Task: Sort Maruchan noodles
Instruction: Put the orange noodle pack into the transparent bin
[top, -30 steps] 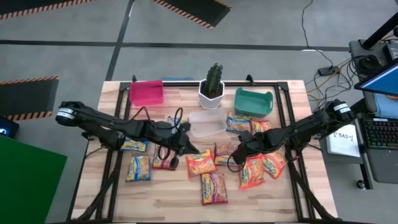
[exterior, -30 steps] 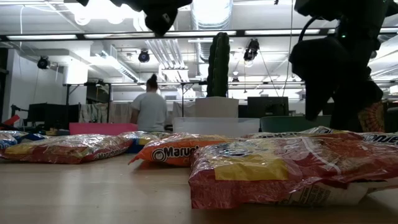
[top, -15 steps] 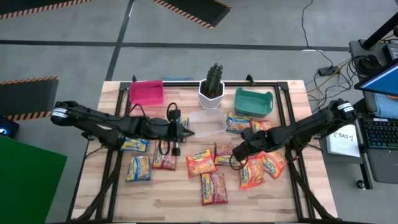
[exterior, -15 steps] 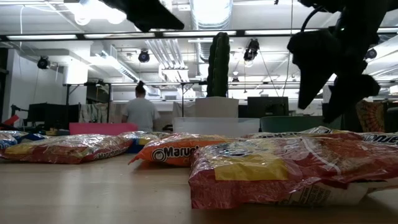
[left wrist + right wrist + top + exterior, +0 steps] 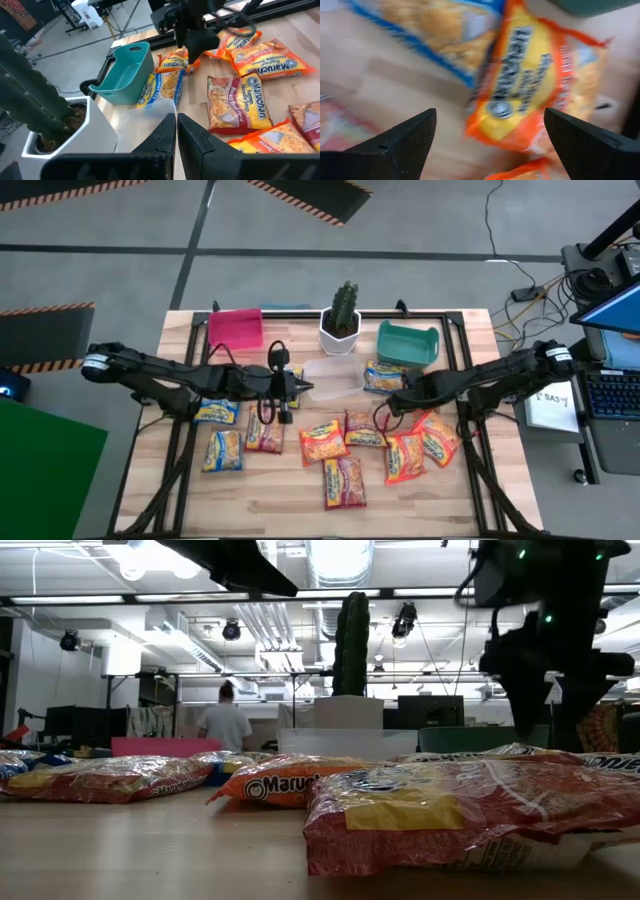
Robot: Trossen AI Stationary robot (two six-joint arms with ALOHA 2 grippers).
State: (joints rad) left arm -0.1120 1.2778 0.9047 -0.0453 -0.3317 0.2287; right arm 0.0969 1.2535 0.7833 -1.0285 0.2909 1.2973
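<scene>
Several Maruchan noodle packets lie flat on the wooden table: yellow-and-blue ones (image 5: pixel 216 413) (image 5: pixel 383 377), orange ones (image 5: pixel 322 442) (image 5: pixel 405 457) and red ones (image 5: pixel 343 482) (image 5: pixel 360 428). My left gripper (image 5: pixel 300 388) (image 5: pixel 176 131) is shut and holds nothing, raised over the table beside a clear container (image 5: pixel 333 375). My right gripper (image 5: pixel 395 402) (image 5: pixel 490 135) is open and points down. It hangs above an orange packet (image 5: pixel 530 85) that lies next to a yellow-and-blue one (image 5: pixel 435 25). Its fingers stand apart on either side and touch nothing.
A pink bin (image 5: pixel 236 328) stands at the far left and a teal bin (image 5: pixel 407 345) (image 5: pixel 125 67) at the far right. A cactus in a white pot (image 5: pixel 341 325) (image 5: pixel 30 100) stands between them. A person shows in the room beyond the table (image 5: pixel 224 720).
My left gripper has gone toward the table's far edge, away from the packets, rolling and levelling out, and has stayed shut. My right gripper has gone toward the far edge, tipping more steeply down, and has stayed open. No packet has moved.
</scene>
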